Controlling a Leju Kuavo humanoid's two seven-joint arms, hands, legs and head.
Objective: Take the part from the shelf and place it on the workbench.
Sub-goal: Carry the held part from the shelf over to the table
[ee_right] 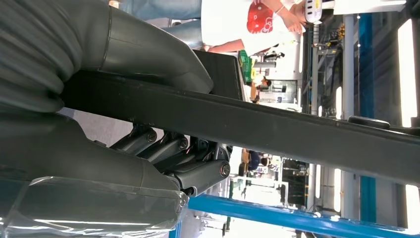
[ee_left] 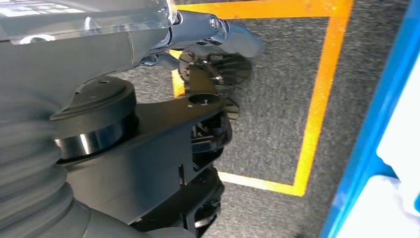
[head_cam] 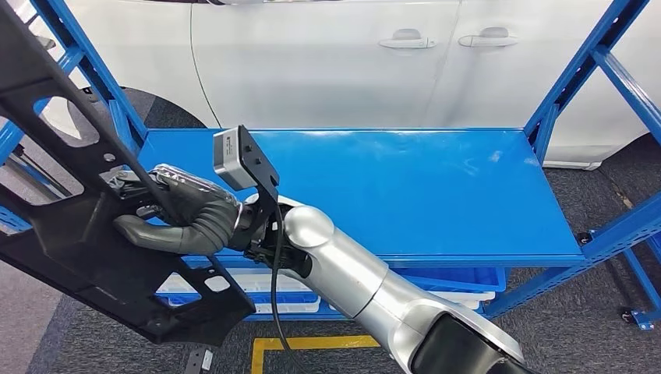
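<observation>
Saw a white car (head_cam: 327,54) behind, doors shut. Noted yellow floor tape (ee_left: 317,99) on grey carpet (ee_left: 277,114) and white bins (head_cam: 468,298) low down. Glimpsed a person (ee_right: 237,20) in a white top.

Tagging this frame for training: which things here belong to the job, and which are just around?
Job:
black part, gripped by the right hand
blue shelf

Around:
left hand, off the part
white car
yellow floor line
white bins

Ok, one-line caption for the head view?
Right hand grips the black plastic part, lifted beside the blue shelf.
</observation>
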